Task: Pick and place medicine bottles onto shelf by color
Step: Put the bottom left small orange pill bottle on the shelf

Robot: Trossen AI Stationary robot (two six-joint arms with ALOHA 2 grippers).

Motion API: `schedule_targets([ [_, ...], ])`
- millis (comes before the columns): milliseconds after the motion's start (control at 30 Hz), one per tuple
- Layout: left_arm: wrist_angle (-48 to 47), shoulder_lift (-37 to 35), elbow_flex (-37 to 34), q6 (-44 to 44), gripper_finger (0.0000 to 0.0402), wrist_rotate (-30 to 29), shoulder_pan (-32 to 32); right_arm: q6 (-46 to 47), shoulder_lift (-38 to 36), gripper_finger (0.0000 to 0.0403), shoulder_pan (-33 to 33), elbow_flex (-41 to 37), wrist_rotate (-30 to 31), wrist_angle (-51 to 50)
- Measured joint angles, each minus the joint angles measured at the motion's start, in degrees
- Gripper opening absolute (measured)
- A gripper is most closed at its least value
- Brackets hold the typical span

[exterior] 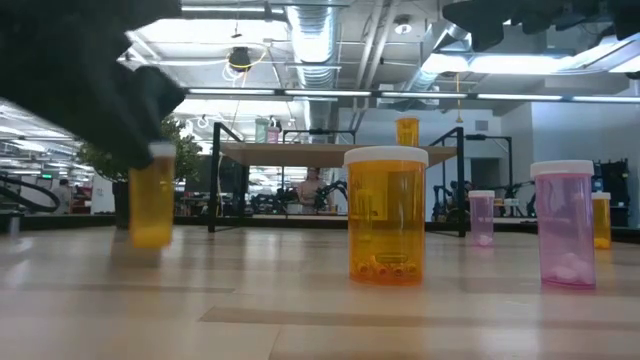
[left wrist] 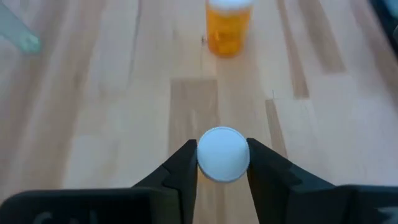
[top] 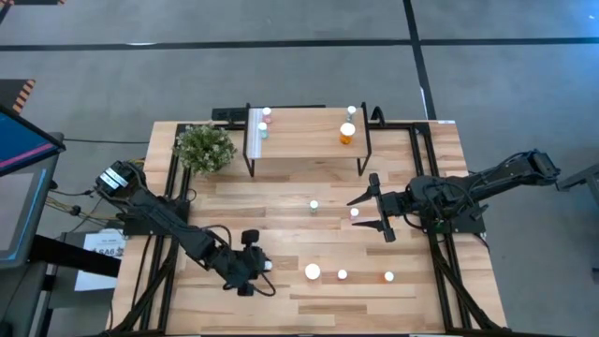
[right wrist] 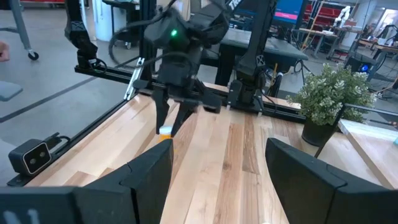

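Near the front-left of the table (top: 281,309), I see my left gripper (left wrist: 222,163) clamped on a white-capped orange bottle (exterior: 152,205), which looks just clear of the wood. My right gripper (top: 371,213) hangs with fingers spread wide at mid-table, holding nothing. Other bottles stand loose nearby; the shelf (top: 304,131) at the back carries a few, including an orange one (top: 347,133).

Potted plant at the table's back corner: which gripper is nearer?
Left. The left gripper sits near the front edge on the potted plant's side, shut on an orange bottle. The right gripper, open, is across the table.
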Motion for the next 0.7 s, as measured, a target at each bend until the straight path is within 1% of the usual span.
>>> schedule_targets([
  [67, -0.98, -2.63, 0.0, 1.81, 0.0105, -0.78, 1.35, 0.0, 0.02, 0.0279, 0.0, 0.0, 0.0, -0.02],
  [233, -7.68, -13.45, -0.02, 5.02, 0.0105, -7.17, 6.94, 0.0, 0.01, 0.0279, 0.0, 0.0, 0.0, 0.0],
  [300, -9.53, -18.63, -0.02, 7.6, 0.0101, -9.05, 10.2, 0.0, 0.02, 0.0279, 0.0, 0.0, 0.0, 0.0],
  [433, -9.36, -28.04, -0.01, 12.33, 0.0101, -13.84, 17.86, 0.22, 0.01, 0.0279, 0.0, 0.0, 0.0, 0.0],
  [533, -8.76, -33.37, 0.0, 17.22, 0.0106, -13.87, 23.85, 2.01, 0.02, 0.0279, 0.0, 0.0, 0.0, 0.11],
  [633, -6.63, -36.53, 0.0, 21.12, 0.0109, -10.98, 29.89, 2.14, 0.0, 0.0279, 0.0, 0.0, 0.0, 0.26],
  [700, -6.4, -37.28, 0.04, 22.96, 0.011, -8.37, 33.74, 2.14, 0.01, 0.0279, 0.0, 0.0, 0.0, 0.27],
])
